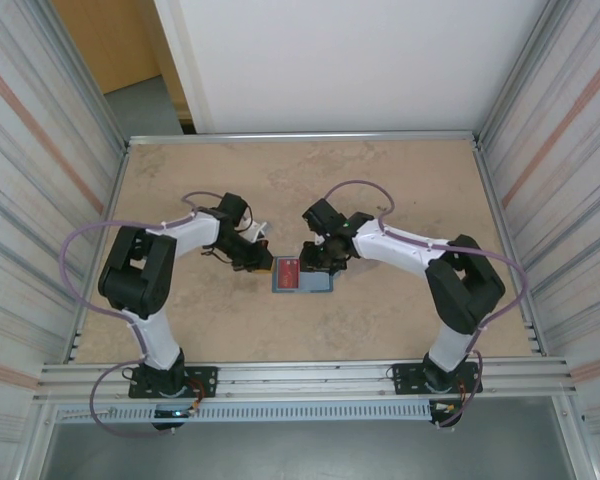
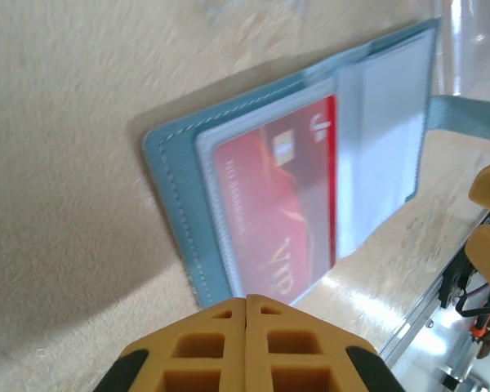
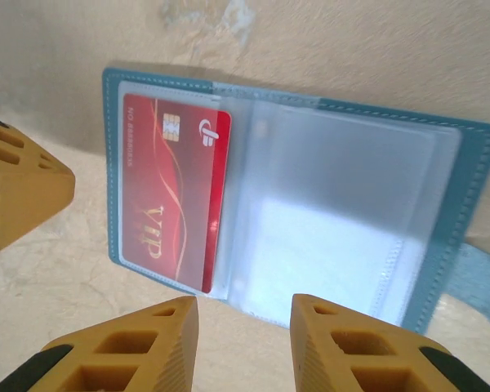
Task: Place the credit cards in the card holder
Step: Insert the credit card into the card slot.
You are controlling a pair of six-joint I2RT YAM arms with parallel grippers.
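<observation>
table [image 1: 400,180]: card holder [image 1: 320,283] open; wrists show card [image 3: 171,196] seemingly pocketed; left gripper [image 2: 245,314] closed empty, right gripper [image 3: 243,314] parted.

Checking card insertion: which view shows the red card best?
Right wrist: the credit card lies sharp and whole in the card holder, left pocket. Left wrist shows it blurred and slanted; top external shows a small red patch.

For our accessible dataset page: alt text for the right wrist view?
An open teal-blue booklet card holder lies on the beige table, a red VIP credit card tucked into its left side. The right tool hovers open below it.
</observation>
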